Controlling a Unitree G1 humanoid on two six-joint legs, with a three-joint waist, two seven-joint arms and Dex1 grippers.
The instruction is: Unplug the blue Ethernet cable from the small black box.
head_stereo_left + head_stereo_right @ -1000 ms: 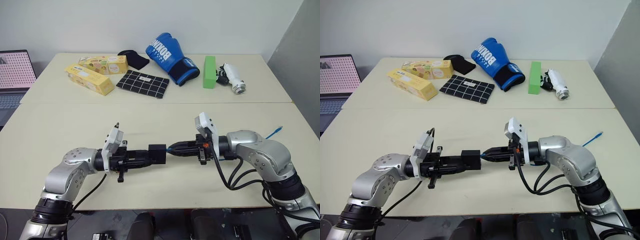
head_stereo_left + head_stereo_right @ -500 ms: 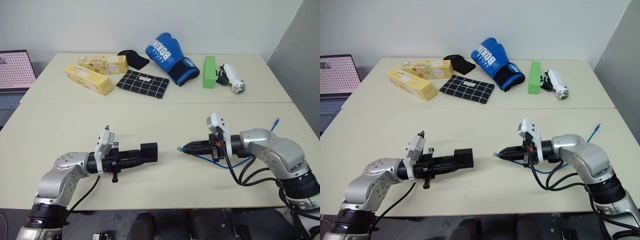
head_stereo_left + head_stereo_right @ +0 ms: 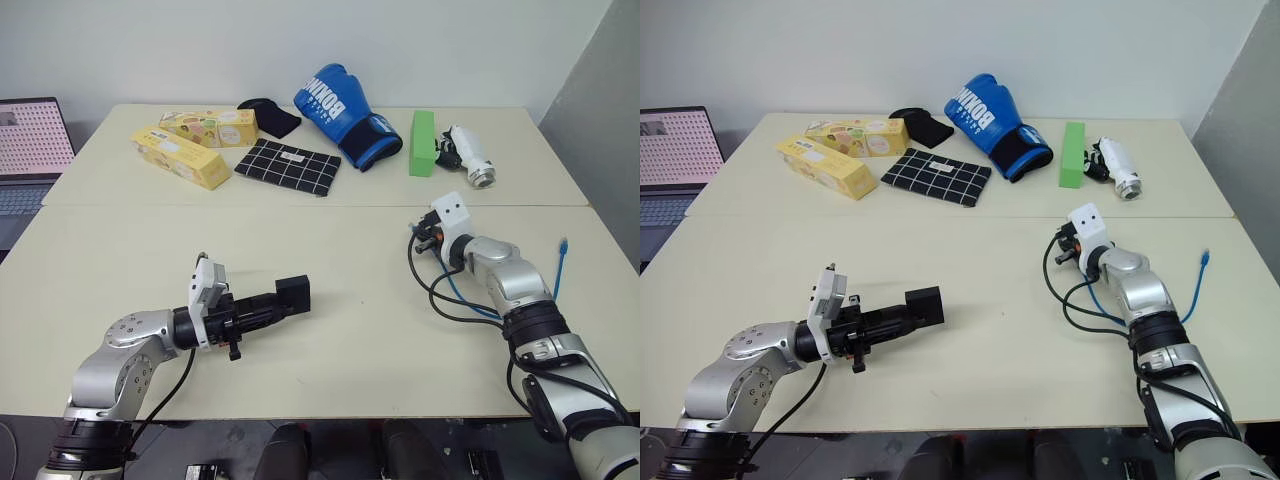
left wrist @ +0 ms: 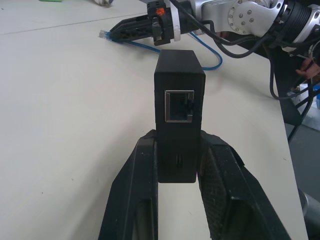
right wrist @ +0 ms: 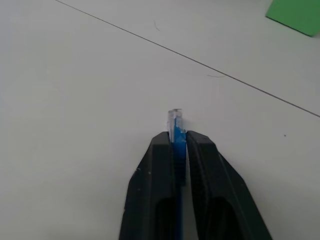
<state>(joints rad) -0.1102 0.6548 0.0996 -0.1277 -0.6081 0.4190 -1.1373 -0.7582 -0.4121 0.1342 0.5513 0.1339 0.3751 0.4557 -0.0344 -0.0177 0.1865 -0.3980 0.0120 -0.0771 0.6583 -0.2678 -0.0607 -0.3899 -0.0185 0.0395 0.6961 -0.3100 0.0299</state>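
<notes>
Small matte black box [image 4: 179,107], near left of table, clamped in left gripper [image 3: 262,311], port empty; thin blue Ethernet cable [image 5: 175,134], plug pinched in right gripper [image 5: 179,145], far right; unplugging done; only release remains.

Matte plastic small black box [image 4: 179,90], smooth pale table [image 3: 400,330]

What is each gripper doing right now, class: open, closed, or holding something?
Left gripper: closed on the small black box.
Right gripper: closed on the blue Ethernet cable, just behind its plug.
</notes>
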